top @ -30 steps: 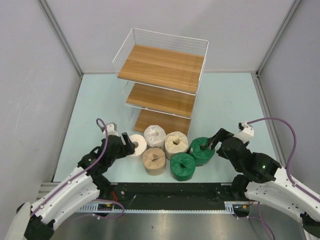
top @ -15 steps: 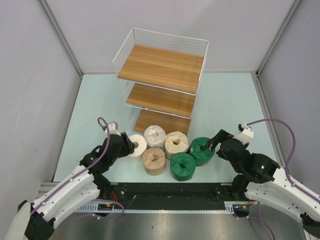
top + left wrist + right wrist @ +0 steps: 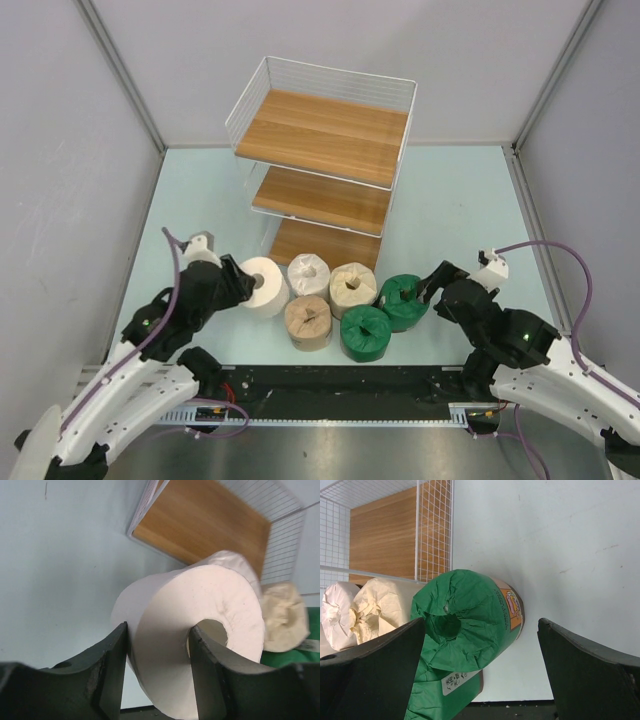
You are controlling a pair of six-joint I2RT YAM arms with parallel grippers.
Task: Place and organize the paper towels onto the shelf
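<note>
Left hand [image 3: 159, 630]: pinched on the plain white roll [image 3: 265, 285]. In the wrist view one finger [image 3: 112, 675] is pressed against the roll's outer wall. The other finger [image 3: 207, 680] is set inside the core hole, so the paper wall is clamped between them. The roll is held tilted at the left end of the cluster, core opening turned up and toward the arm. Whether its lower edge touches the surface [image 3: 190, 200] cannot be told.

Right hand [image 3: 481, 622]: spread wide, one finger to each side of the rear dark green roll [image 3: 404, 300]. A clear gap is seen between that roll and the finger [image 3: 590, 675] on the open-surface side. The other finger [image 3: 370, 680] overlaps the roll's edge in the wrist view, and contact there cannot be told. The roll is stood upright on the surface, twisted wrap end up.

Other rolls: the white-wrapped roll [image 3: 309, 272] and one tan roll [image 3: 352, 288] are stood side by side in the back row, just in front of the bottom board [image 3: 325, 243]. The second tan roll [image 3: 308, 320] and the front dark green roll [image 3: 366, 332] are set in the near row, packed against their neighbours.

Shelf [image 3: 325, 130]: the white wire rack with three wooden boards is stood upright behind the cluster. All six rolls are noted on its near side, off the boards.
</note>
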